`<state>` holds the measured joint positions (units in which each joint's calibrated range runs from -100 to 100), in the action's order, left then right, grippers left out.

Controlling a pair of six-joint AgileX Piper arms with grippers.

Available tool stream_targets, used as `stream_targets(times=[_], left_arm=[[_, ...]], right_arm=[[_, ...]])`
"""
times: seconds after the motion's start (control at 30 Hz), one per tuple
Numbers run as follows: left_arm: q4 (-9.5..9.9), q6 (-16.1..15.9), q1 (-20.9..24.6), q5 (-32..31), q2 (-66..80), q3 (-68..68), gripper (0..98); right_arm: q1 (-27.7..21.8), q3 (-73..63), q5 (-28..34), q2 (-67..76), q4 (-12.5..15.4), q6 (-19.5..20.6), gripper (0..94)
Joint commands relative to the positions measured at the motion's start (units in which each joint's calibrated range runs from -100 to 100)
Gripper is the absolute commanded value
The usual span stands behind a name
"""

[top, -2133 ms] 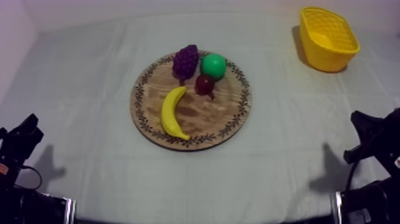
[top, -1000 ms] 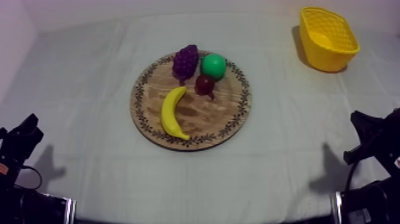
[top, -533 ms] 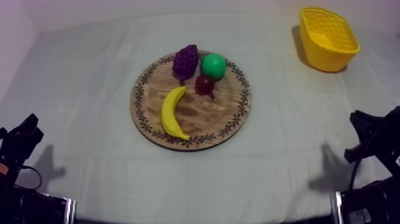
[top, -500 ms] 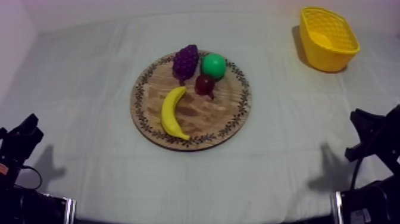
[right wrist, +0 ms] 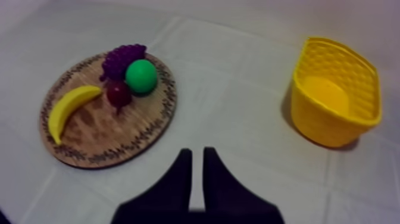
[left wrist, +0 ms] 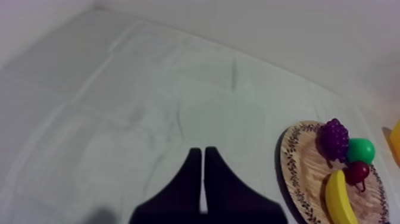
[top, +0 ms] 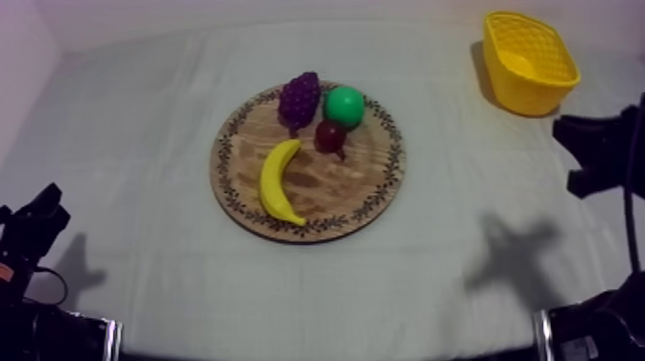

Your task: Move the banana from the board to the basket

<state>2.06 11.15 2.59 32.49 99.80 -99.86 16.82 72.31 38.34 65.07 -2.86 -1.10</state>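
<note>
Top view: my right claw (right wrist: 194,154), fingers together on nothing, is lifting off its rest toward the wooden board (top: 379,192), which I judge is starting the reach. Banana (top: 278,180) is lying on the board's left part, untouched. Yellow basket (top: 568,75) is standing well right of the board. Left claw (left wrist: 199,152) is resting closed.

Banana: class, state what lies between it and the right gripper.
In the right wrist view, bare cloth, then the patterned rim and wood of the wooden board, lie between the right gripper and the banana; no other fruit sits there.
</note>
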Motion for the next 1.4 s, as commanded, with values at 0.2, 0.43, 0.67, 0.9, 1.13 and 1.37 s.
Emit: stream_targets(times=[0.2, 0.43, 0.67, 0.9, 1.13, 1.37], left_arm=[[0.01, 0.01, -0.02, 0.01, 0.03, -0.03, 0.1], [0.01, 0.01, -0.02, 0.01, 0.03, -0.03, 0.1], [0.01, 0.01, -0.02, 0.01, 0.03, -0.03, 0.1], [0.01, 0.01, -0.02, 0.01, 0.03, -0.03, 0.1], [0.01, 0.01, -0.02, 0.01, 0.03, -0.03, 0.1], [0.01, 0.01, -0.02, 0.01, 0.03, -0.03, 0.1]], right_arm=[[10.11, -14.21, 4.12, -18.45, -5.96, 11.78, 6.0], [17.57, -18.28, 6.71, -28.48, -10.71, 19.52, 6.5], [21.81, -19.54, 5.78, -38.02, -12.28, 24.15, 7.0], [24.79, -24.63, 5.84, -45.27, -10.04, 25.36, 7.4], [26.94, -30.51, 2.87, -53.38, -9.94, 29.1, 7.8], [27.61, -41.0, 3.63, -64.49, -11.3, 32.29, 8.1]])
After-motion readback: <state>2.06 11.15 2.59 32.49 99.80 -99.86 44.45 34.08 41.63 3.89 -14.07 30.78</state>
